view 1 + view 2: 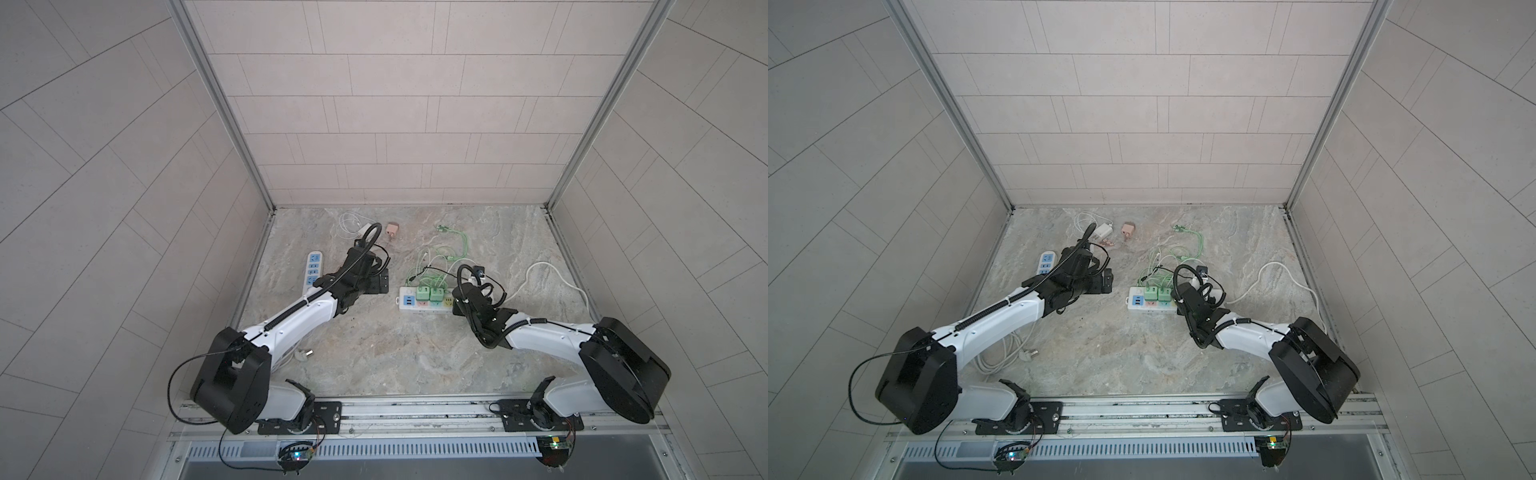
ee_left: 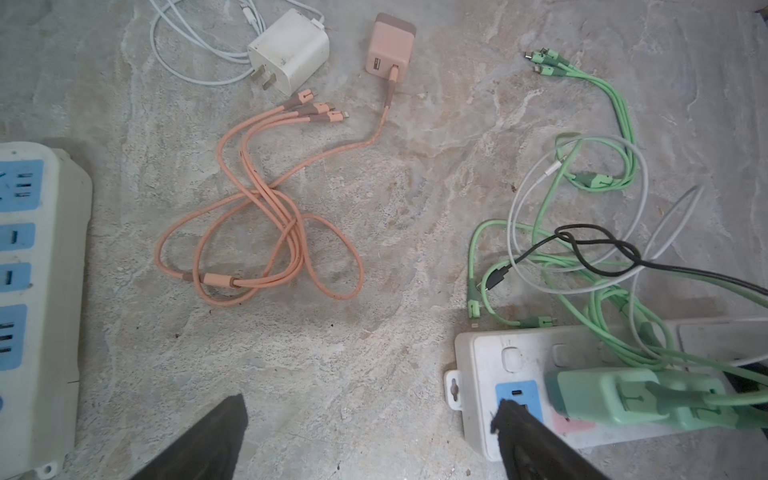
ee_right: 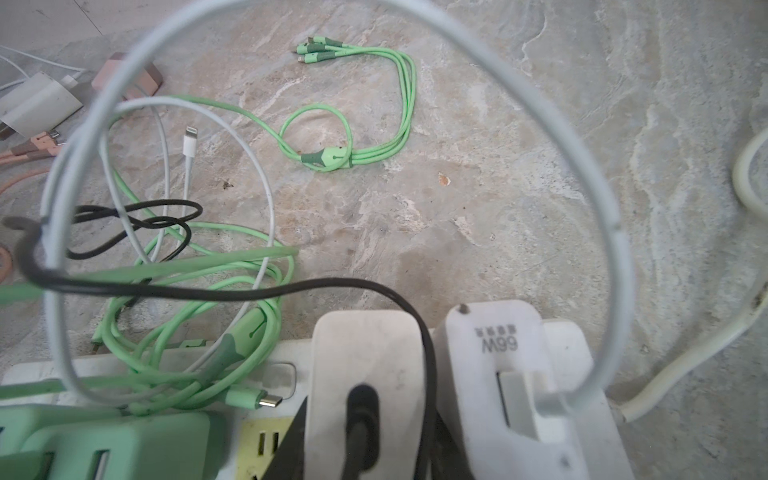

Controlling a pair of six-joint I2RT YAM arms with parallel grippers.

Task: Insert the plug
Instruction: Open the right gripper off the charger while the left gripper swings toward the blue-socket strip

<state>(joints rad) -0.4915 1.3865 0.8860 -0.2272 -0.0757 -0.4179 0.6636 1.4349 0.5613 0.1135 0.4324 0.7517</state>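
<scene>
Marble tabletop (image 1: 374, 357); left gripper (image 2: 365, 440) agape, empty; right gripper (image 3: 370, 436) tight around white charger (image 3: 365, 353), that grip plain only in right wrist view

both top views look steeply down from high above the front rail (image 1: 415, 409), side by side, sharing the whole table (image 1: 374, 353). each wrist view sits close above it, both catching the white power strip (image 2: 473, 353) and green cables (image 3: 328, 158).

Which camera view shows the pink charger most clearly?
The left wrist view: the pink charger lies whole and close, its cable plugged in. Both top views show the charger tiny; in the right wrist view it is blurred, and a white cable loop crosses in front.
</scene>
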